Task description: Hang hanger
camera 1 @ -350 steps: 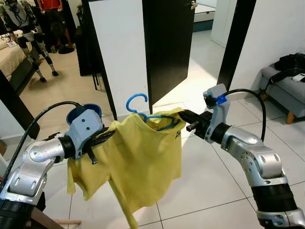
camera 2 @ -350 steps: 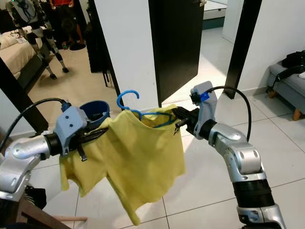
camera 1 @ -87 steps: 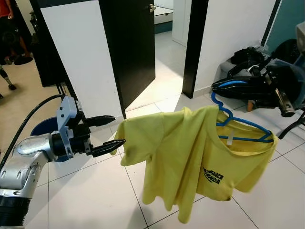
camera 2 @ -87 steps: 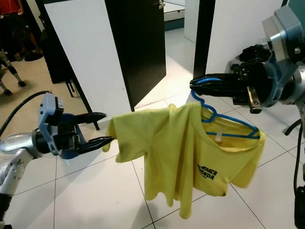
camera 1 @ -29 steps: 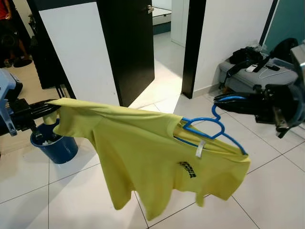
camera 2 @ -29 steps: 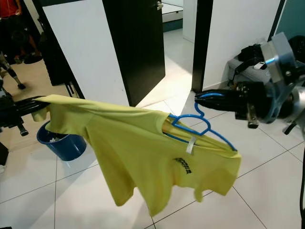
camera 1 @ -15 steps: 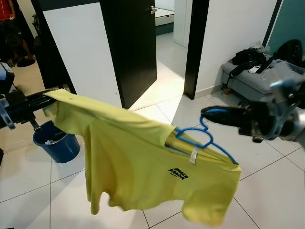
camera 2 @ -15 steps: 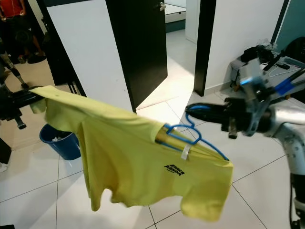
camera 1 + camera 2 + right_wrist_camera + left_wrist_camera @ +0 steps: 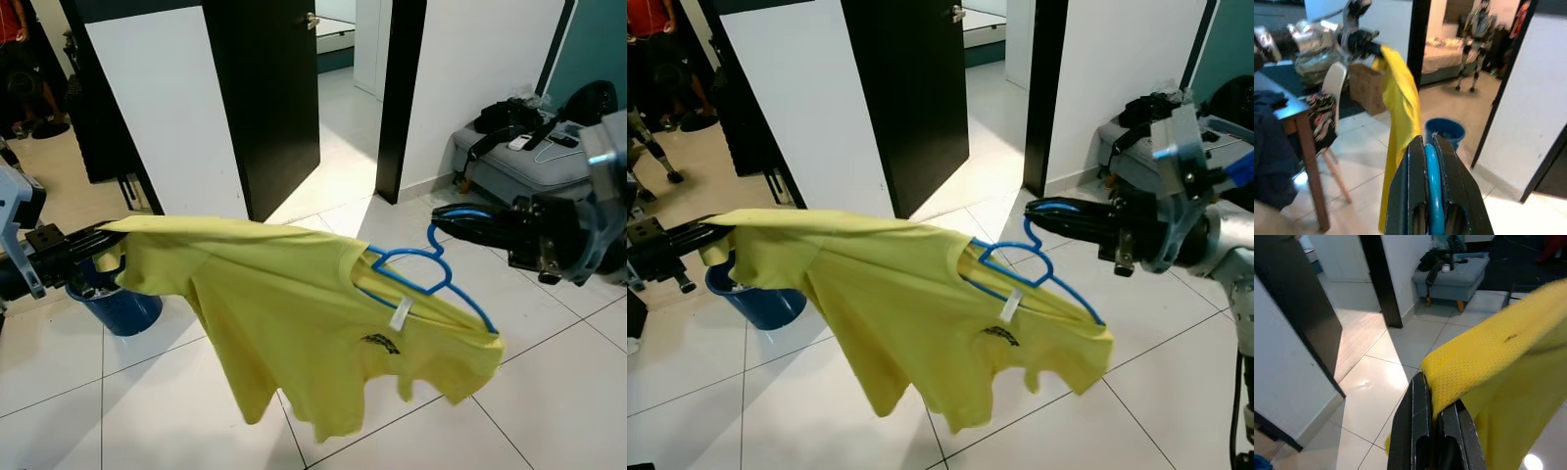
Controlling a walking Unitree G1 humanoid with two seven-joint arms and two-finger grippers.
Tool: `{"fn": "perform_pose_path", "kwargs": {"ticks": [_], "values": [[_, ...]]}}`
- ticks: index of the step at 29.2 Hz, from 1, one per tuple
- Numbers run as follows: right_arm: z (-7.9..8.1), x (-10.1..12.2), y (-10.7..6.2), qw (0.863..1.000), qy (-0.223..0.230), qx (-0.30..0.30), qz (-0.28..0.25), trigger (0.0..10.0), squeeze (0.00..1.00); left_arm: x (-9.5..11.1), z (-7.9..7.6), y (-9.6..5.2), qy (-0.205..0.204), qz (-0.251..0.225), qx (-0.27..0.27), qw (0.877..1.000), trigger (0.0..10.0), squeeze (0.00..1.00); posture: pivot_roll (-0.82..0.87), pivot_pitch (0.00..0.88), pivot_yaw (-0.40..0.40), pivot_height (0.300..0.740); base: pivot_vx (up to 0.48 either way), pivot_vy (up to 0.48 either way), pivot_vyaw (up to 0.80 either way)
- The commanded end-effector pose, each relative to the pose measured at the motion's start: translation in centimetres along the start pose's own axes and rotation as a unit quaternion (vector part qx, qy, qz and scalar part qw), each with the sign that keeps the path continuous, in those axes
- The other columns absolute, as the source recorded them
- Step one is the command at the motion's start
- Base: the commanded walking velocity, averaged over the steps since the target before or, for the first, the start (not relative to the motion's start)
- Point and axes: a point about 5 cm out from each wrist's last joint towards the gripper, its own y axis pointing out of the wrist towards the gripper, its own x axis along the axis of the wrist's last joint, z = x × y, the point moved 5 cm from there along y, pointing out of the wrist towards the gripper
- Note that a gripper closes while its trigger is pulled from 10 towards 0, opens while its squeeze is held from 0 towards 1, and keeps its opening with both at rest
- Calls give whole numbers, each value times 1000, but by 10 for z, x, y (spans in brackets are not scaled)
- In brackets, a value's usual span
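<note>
Hanging between tools, hanger [image 9: 431,284] hook in right tool [image 9: 446,220], shirt [image 9: 294,323] sleeve in left tool [image 9: 93,240]

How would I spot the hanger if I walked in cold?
Look between the two silver arms, where a yellow shirt is stretched in mid-air. At its collar sits the hanger, hook pinched in the right gripper: thin bright blue plastic, nothing else there is.

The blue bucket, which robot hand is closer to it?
Left. The left gripper hangs high in the air on the same side as the bucket, pinching the yellow shirt's sleeve. The right gripper is far across on the other side, gripping the blue hanger's hook.
</note>
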Motion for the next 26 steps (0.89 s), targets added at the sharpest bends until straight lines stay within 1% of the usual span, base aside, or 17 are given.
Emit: {"fn": "perform_pose_path", "kwargs": {"ticks": [1,3,4,8,11,13,15,16,17,18,19,20,21,22,23,25,26], "values": [[5,-15,4,999,4,1,35,0,0,2,17,-12,-3,-6,48,999,0,0,-91,0,69,740,0,0,0],[13,-36,12,997,19,14,72,0,0,4,20,-12,-14,-22,57,998,0,0,-94,0,68,740,0,0,0],[13,-36,12,997,19,14,72,0,0,4,20,-12,-14,-22,57,998,0,0,-94,0,68,740,0,0,0],[20,-51,18,994,27,25,99,0,0,6,21,-10,-23,-38,63,997,0,0,-95,0,68,740,0,0,0],[17,-47,17,995,22,18,93,0,0,5,20,-9,-26,-38,62,997,0,0,-94,0,67,740,0,0,0],[10,-36,15,997,11,7,77,0,0,-1,17,-8,-30,-31,58,997,0,0,-95,0,67,740,0,0,0],[2,-14,10,999,-7,2,46,0,0,-15,1,-1,-39,-6,25,999,0,0,-93,0,64,740,0,0,0],[2,-14,10,999,-7,2,46,0,0,-15,1,-1,-39,-6,25,999,0,0,-93,0,64,740,0,0,0],[0,-3,8,999,-16,2,31,0,0,-25,-13,2,-41,13,-10,999,3020,0,-93,0,64,740,0,0,0],[-1,7,7,999,-26,7,19,0,0,-36,-36,6,-44,36,-63,996,10000,0,-97,0,64,740,0,0,0],[-1,7,7,999,-26,7,19,0,0,-36,-36,6,-44,36,-63,996,10000,0,-97,0,64,740,0,0,0],[-1,13,7,999,-33,11,14,0,0,-43,-51,8,-46,49,-98,993,10000,0,-97,0,64,740,0,0,0],[-1,20,7,999,-40,21,10,0,0,-51,-72,10,-34,68,-144,987,10000,0,-99,0,62,740,0,0,0],[-1,20,7,999,-40,21,10,0,0,-51,-72,10,-34,68,-144,987,10000,0,-99,0,62,740,0,0,0],[0,24,8,998,-45,31,10,0,0,-58,-86,11,-25,84,-172,981,10000,0,-99,0,62,740,0,0,0],[0,24,8,998,-45,31,10,0,0,-58,-86,11,-25,84,-172,981,10000,0,-99,0,62,740,0,0,0],[2,25,11,997,-50,48,19,0,0,-65,-95,14,-17,97,-188,977,10000,0,-107,0,59,740,0,0,0]]}}
